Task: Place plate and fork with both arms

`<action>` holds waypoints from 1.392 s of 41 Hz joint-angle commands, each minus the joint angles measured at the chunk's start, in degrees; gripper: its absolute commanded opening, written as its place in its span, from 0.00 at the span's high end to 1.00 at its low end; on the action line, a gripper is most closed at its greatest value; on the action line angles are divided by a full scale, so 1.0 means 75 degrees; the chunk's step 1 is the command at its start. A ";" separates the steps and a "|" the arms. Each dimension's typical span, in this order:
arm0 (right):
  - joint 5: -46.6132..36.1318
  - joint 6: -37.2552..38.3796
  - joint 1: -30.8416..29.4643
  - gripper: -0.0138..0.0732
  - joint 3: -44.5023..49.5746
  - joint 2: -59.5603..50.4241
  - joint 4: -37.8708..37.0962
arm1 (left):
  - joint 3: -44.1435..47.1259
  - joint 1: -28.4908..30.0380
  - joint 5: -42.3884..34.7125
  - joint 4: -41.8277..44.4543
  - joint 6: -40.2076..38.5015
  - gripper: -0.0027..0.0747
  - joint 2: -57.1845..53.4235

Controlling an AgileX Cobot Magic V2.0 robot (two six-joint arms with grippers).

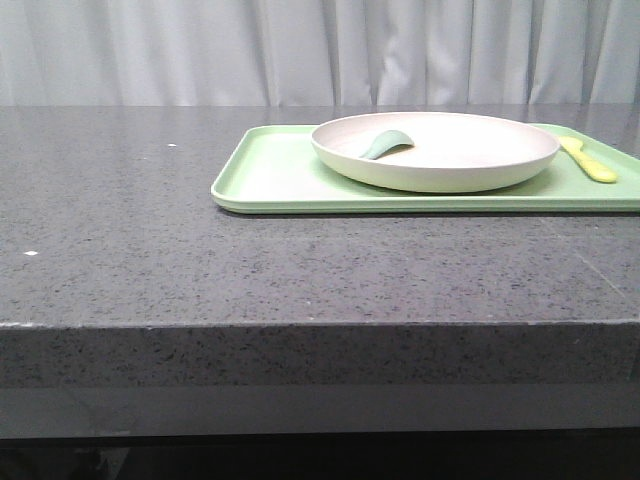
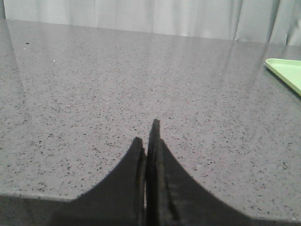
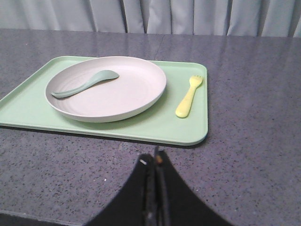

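Jaws closed; fork tines toward curtain

A dark grey speckled stone countertop – thick-edged, faintly glossy – backed by pale pleated curtains

The cream-white round plate sits flat on the light-green tray, toward the right of the table. The pale-yellow fork lies flat on the tray just right of the plate, tines pointing far.
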 commanded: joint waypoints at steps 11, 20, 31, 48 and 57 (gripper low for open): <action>-0.0644 -0.0042 -0.0006 0.92 -0.0218 0.0076 -0.0022 | 0.0018 0.0010 -0.0548 -0.0031 -0.0088 0.99 -0.0158; -0.0644 -0.0042 -0.0006 0.92 -0.0218 0.0076 -0.0022 | 0.0018 0.0010 -0.0548 -0.0031 -0.0088 0.99 -0.0158; -0.0644 -0.0042 -0.0006 0.92 -0.0218 0.0076 -0.0022 | 0.0018 0.0010 -0.0548 -0.0031 -0.0088 0.99 -0.0158; -0.0876 -0.0042 -0.0065 0.92 0.0318 -0.0002 -0.0251 | 0.0018 0.0010 -0.0548 -0.0031 -0.0088 0.99 -0.0158; -0.2566 -0.0042 -0.0663 0.92 0.1993 -0.0830 -0.0210 | 0.0018 0.0010 -0.0548 -0.0031 -0.0088 0.99 -0.0158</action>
